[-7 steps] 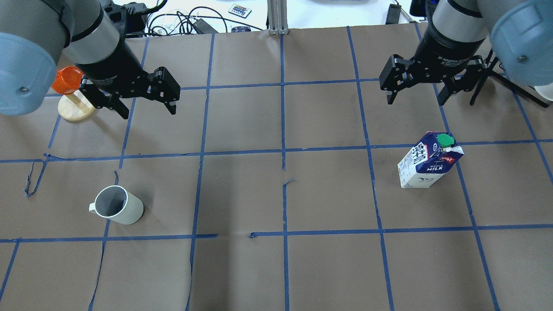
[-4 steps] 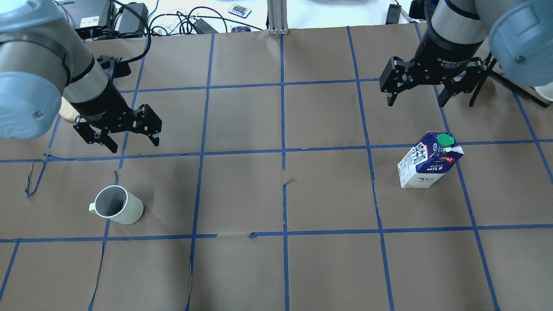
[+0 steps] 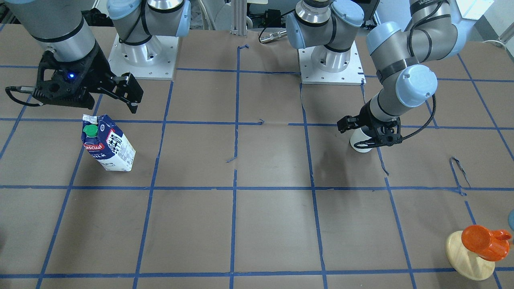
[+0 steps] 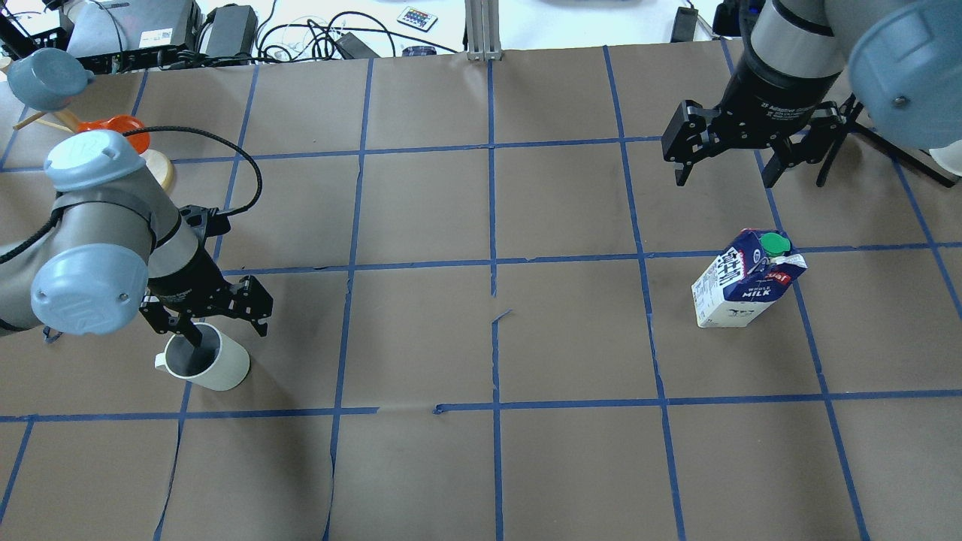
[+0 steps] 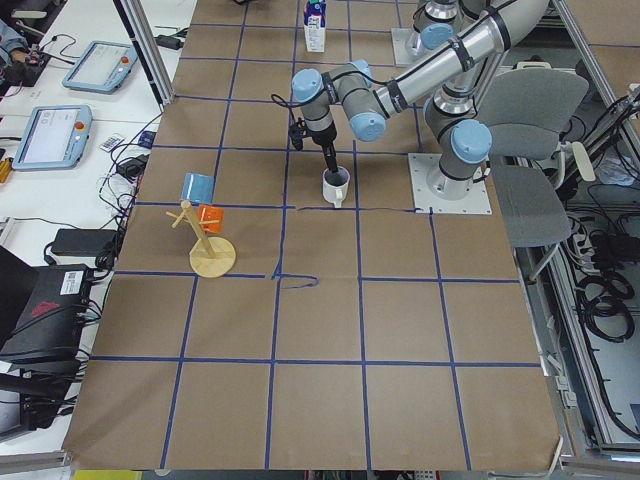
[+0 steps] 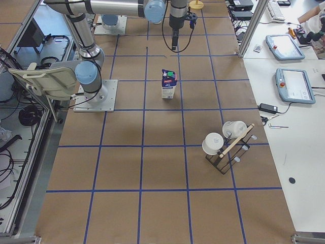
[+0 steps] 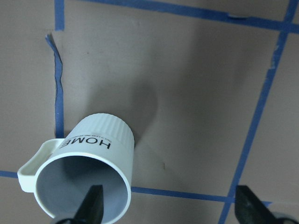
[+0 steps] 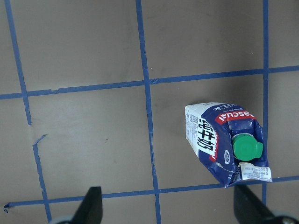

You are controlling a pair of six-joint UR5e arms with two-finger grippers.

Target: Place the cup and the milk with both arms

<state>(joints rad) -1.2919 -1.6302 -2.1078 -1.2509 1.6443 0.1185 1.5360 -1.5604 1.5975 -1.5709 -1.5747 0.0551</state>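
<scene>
The white ribbed cup (image 4: pixel 204 361) marked "HOME" stands upright at the near left, handle to the left; it also shows in the left wrist view (image 7: pixel 86 170) and the front view (image 3: pixel 360 145). My left gripper (image 4: pixel 224 328) is open and low over it, one finger inside the cup's mouth and the other outside its right wall. The blue-and-white milk carton (image 4: pixel 745 282) with a green cap stands upright at the right, also in the right wrist view (image 8: pixel 226 142) and the front view (image 3: pixel 107 144). My right gripper (image 4: pixel 725 174) is open and empty, high and behind the carton.
An orange cup on a wooden stand (image 4: pixel 128 131) and a grey-blue cup (image 4: pixel 46 77) sit at the far left. A black rack with white cups stands at the far right. Cables and boxes (image 4: pixel 225 30) lie beyond the table's back edge. The mug rack (image 6: pixel 226 145) stands past the carton.
My left gripper has moved toward the near edge and down from near the orange cup to the white cup, one finger now inside it. The right gripper has barely moved.
</scene>
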